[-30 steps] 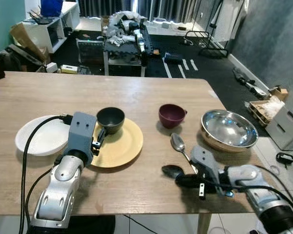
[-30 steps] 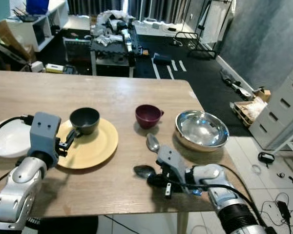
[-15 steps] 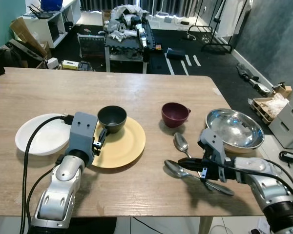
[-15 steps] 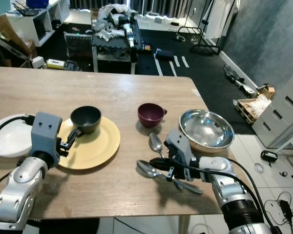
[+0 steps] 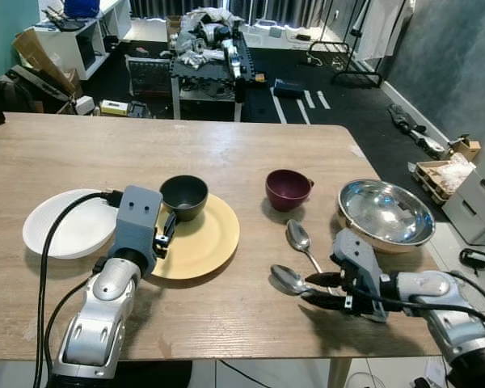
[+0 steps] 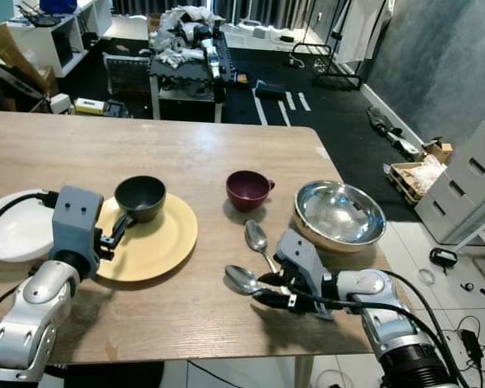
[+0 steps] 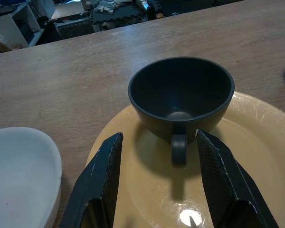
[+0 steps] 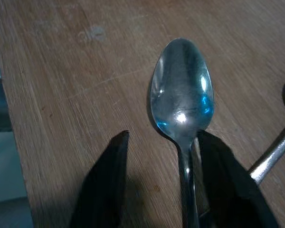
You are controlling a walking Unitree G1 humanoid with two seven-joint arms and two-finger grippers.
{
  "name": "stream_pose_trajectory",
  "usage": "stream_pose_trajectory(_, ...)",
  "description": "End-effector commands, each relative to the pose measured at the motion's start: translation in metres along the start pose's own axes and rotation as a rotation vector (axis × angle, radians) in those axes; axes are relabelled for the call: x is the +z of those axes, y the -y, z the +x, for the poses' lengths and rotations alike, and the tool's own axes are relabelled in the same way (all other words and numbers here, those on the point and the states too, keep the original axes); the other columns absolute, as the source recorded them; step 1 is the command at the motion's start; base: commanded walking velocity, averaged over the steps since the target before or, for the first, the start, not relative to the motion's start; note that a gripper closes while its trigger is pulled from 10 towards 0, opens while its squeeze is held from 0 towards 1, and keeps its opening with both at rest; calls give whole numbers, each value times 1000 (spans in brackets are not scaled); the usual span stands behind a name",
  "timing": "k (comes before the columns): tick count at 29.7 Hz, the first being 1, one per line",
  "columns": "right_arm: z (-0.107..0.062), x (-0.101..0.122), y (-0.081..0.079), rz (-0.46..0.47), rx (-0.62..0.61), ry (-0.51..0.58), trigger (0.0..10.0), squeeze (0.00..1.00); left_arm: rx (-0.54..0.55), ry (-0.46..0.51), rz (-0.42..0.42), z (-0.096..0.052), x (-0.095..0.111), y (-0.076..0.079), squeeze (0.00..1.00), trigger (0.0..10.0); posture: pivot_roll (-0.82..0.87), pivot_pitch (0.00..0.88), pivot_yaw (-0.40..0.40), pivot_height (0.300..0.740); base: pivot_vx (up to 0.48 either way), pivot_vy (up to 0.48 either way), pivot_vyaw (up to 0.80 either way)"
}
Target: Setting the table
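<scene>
Right tool [image 5: 317, 288] is spread open around a spoon [image 5: 289, 279] on the tabletop [image 5: 226, 158]; left tool [image 7: 156, 183], open, faces a cup [image 7: 181, 97] at 12 o'clock.

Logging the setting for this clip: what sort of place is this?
Probably a workshop or lab: a wooden dining table with a yellow plate and steel bowl, and a cluttered floor behind.

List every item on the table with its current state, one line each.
Dark cup: upright, empty, on the yellow plate.
White plate: empty.
Maroon cup: upright on the table.
Steel bowl: upright, empty.
Near spoon: flat, handle between the right hand's fingers.
Far spoon: flat, free.
Left hand: open behind the dark cup's handle.
Right hand: open.
</scene>
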State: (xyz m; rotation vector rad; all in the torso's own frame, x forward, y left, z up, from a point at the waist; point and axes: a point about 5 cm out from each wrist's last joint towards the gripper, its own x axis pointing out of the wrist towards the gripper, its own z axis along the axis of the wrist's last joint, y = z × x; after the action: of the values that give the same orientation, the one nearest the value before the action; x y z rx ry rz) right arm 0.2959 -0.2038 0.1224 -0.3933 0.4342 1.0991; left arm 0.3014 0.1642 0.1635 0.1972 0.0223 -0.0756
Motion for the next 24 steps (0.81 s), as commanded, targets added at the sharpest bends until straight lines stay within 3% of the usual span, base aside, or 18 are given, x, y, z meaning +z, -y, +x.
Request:
stream_pose_trajectory(1, 2, -2, 1, -5, -3, -17, 10000, 0, -7, -22, -10, -1, -4, 2, 0, 10000, -1, 0, 23, 740, 0, 0, 0)
stream_pose_trajectory(7, 5, -11, 3, -12, -3, -79, 10000, 0, -2, -24, -8, -2, -5, 0, 0, 10000, 5, 0, 23, 740, 0, 0, 0)
stream_pose_trajectory(8, 5, -13, 3, -16, -1, -95, 7765, 0, -1, -25, -8, -2, -4, -1, 0, 10000, 6, 0, 22, 740, 0, 0, 0)
stream_pose_trajectory(9, 5, -13, 3, -16, -1, -95, 7765, 0, -1, -25, -8, -2, -4, -1, 0, 10000, 6, 0, 22, 740, 0, 0, 0)
stream_pose_trajectory(11, 5, -19, 4, -21, -4, -130, 4353, 0, 0, -25, -10, -3, -4, -1, 0, 10000, 8, 0, 20, 740, 0, 0, 0)
stream_pose_trajectory(12, 5, -21, 5, -23, -5, -143, 4353, 0, 1, -25, -11, -3, -4, -1, 0, 10000, 8, 0, 20, 740, 0, 0, 0)
stream_pose_trajectory(13, 4, -27, 5, -23, -8, -173, 0, 0, 3, -26, -12, -3, -5, -1, 0, 10000, 9, 0, 19, 740, 0, 0, 0)
stream_pose_trajectory(24, 2, -38, 5, 6, -7, -192, 0, 0, 4, -30, -15, -4, -5, -1, 0, 10000, 8, 0, 21, 740, 0, 0, 0)
